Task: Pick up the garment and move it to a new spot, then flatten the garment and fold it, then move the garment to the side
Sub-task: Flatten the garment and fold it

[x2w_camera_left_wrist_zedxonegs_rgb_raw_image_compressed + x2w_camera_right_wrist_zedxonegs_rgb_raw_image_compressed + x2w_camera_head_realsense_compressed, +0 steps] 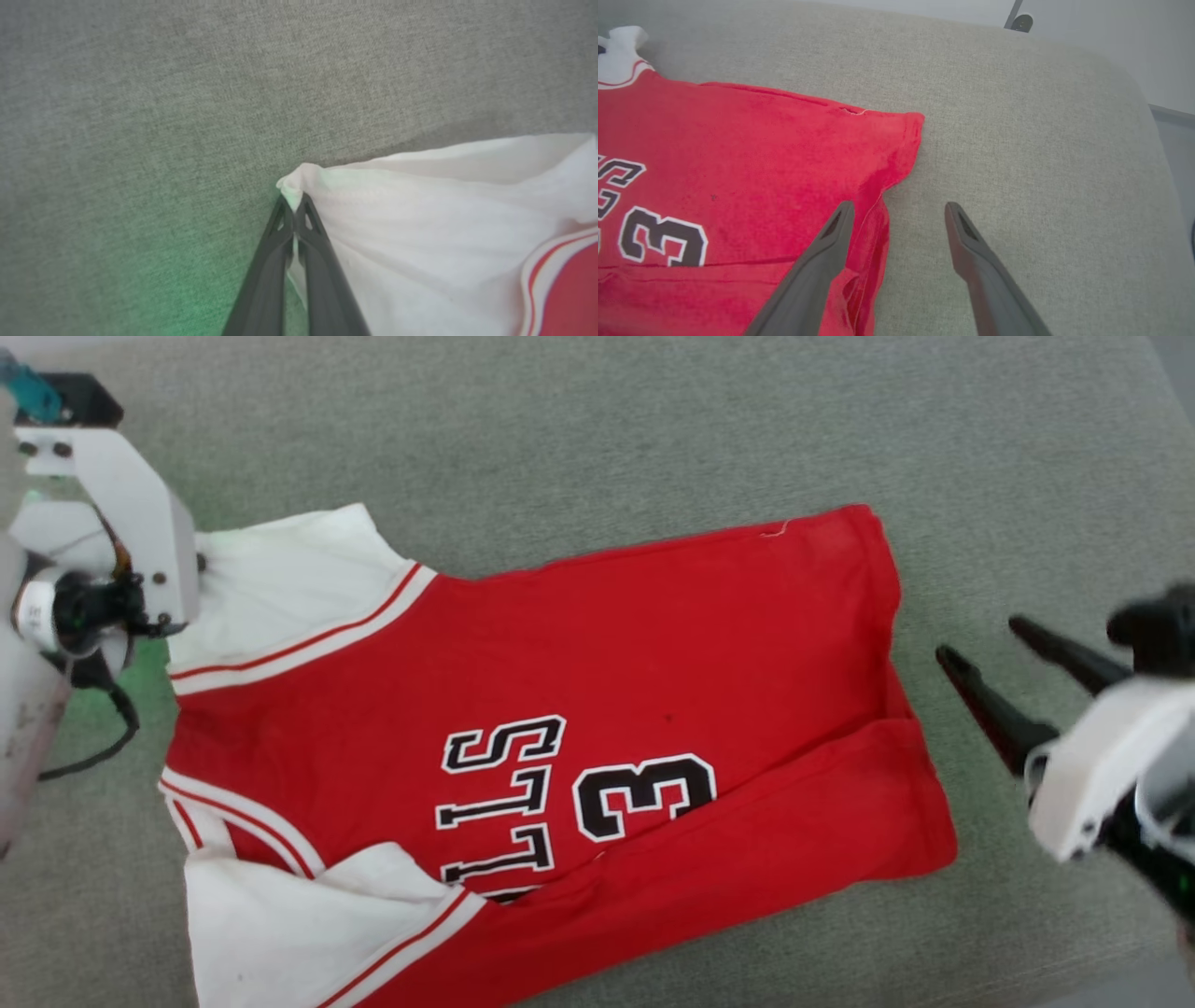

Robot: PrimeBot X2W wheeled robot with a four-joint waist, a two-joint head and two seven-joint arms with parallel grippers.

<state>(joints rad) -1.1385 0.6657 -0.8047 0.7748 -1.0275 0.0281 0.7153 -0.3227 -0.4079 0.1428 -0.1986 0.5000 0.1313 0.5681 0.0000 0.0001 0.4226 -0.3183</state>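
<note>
Garment [579,644] is laid out on the grey cushion [653,420], its near white sleeve cut off by the head view's bottom edge. Just beside the red hem, the right gripper [900,205] is held spread, nothing between its fingers. The far sleeve's corner is pinched by the left gripper [293,205]. Bare cushion is seen beyond.

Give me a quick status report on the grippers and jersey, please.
Left gripper shut on a sleeve corner; right gripper open beside the hem. Jersey flat on the cushion, near side folded over. Nothing in the way.
</note>
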